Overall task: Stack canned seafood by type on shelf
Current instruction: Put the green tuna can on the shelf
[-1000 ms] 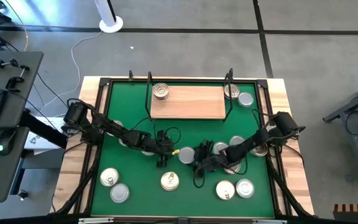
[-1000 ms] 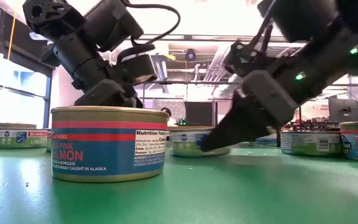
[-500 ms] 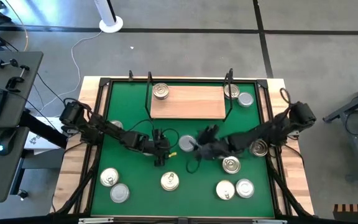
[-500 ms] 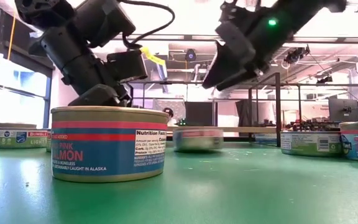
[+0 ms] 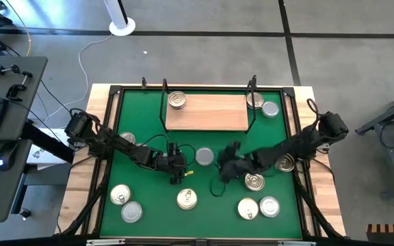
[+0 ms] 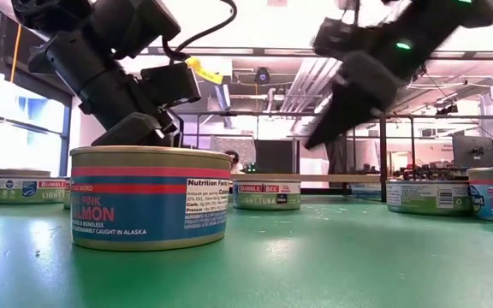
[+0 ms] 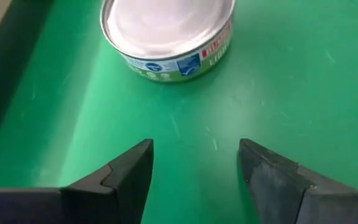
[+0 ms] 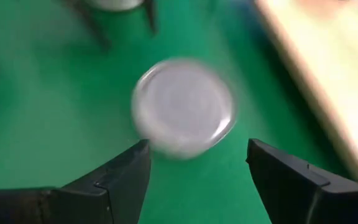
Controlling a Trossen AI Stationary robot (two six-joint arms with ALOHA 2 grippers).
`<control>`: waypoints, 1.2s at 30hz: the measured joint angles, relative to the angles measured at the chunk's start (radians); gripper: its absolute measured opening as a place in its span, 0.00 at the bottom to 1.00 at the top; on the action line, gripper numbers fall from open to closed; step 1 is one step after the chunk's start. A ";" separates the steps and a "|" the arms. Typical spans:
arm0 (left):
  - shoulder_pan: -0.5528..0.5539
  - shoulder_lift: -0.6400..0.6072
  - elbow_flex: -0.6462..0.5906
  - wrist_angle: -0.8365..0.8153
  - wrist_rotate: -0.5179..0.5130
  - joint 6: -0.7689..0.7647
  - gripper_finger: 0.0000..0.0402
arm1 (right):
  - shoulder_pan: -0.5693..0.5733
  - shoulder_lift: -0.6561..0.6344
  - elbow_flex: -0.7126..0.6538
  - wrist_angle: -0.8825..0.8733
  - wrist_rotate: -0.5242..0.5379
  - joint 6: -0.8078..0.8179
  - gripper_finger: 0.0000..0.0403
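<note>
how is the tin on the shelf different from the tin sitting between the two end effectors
The tin on the shelf has a gold pull-tab lid; the middle tin has a plain silver-grey lid. The first sits up on the wooden shelf at its left end; the second rests on the green mat. No end effector is near the first, while the open left end effector and open right end effector flank the second. Both are flat, round and upright.

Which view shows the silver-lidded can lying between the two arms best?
The left wrist view: the silver-lidded can sits at the top of the frame, lid and label sharp, beyond the open left end effector. High view shows a small disc. Low view shows its side label. Right wrist view blurs it.
</note>
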 joint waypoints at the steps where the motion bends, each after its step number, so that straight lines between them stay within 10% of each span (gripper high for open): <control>1: 0.000 0.000 0.000 0.011 0.000 0.000 0.55 | 0.013 0.000 -0.034 0.035 -0.022 0.025 0.64; 9: 0.011 0.000 0.000 0.051 0.007 0.008 0.55 | -0.021 0.003 -0.213 0.354 -0.127 0.023 0.68; 18: 0.080 0.014 0.000 0.132 0.075 0.027 0.55 | -0.135 0.010 -0.217 0.404 -0.197 -0.168 0.97; 36: 0.192 0.129 -0.004 0.313 0.130 0.113 0.56 | -0.228 0.289 -0.203 0.852 -0.278 -0.285 0.95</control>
